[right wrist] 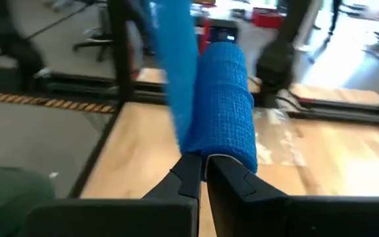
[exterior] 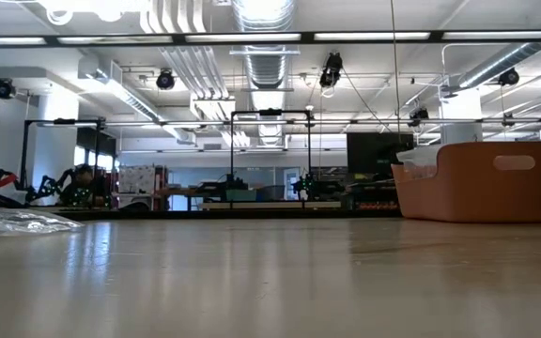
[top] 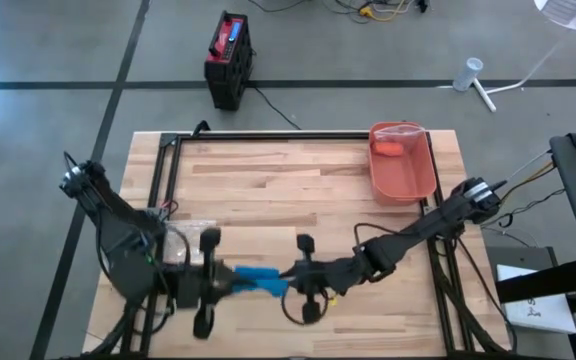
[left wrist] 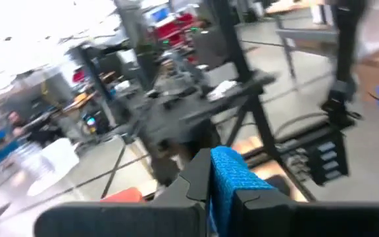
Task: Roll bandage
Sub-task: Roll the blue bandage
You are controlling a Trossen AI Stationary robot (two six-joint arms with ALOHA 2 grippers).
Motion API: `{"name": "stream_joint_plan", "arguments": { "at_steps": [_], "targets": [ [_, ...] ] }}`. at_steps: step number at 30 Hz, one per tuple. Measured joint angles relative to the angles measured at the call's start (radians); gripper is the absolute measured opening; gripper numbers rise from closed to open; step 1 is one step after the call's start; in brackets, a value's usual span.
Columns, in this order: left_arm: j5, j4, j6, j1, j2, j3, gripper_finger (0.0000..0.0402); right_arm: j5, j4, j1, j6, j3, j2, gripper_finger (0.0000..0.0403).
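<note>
Seen from above, both arms work at the near edge of the light wooden slatted counter (top: 298, 190), around the 6 o'clock position. The left hand (top: 230, 284) points toward 3 o'clock and the right hand (top: 290, 277) points toward 9 o'clock, so the two meet tip to tip. Between them is the bright blue woven elastic bandage (top: 261, 281), held above the counter surface.

In the left wrist view, the left hand (left wrist: 222, 187) has its dark fingers (left wrist: 196, 181) closed narrowly on a flat strip of the bandage (left wrist: 230, 181), which stands edge-on between them. In the right wrist view, the right hand (right wrist: 204, 170) has its fingers (right wrist: 232, 172) drawn almost together, clamped on the lower end of the rolled part of the bandage (right wrist: 226, 102). A loose tail of bandage runs off from the roll toward the far hand.

At 11 o'clock from the left hand, a clear crinkled plastic wrapper (top: 180, 240) lies flat on the counter; it also shows at the left edge of the low view (exterior: 22, 222).

Farther off, at the 1 o'clock corner of the counter, stands a coral-orange rectangular plastic bin (top: 404, 160), well apart from both hands.

Beyond the counter, at 11 o'clock on the grey floor, sits a black and red box-shaped unit (top: 228, 60).
</note>
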Motion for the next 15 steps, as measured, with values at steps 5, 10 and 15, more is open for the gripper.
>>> {"name": "stream_joint_plan", "arguments": {
  "at_steps": [5,10,15],
  "targets": [
    [0.000,-0.173,-0.136,0.109,-0.048,-0.001,0.0000,-0.029,0.000,0.050,-0.077,0.000,-0.006,0.0008],
    [0.009,-0.284,-0.239,0.196,-0.069,-0.009,0.0000,-0.033,0.006,0.098,-0.136,0.012,-0.011,0.0008],
    [0.056,-0.286,-0.249,0.229,-0.068,-0.021,0.0000,-0.039,0.003,0.108,-0.141,0.012,-0.011,0.0008]
  ]
}}
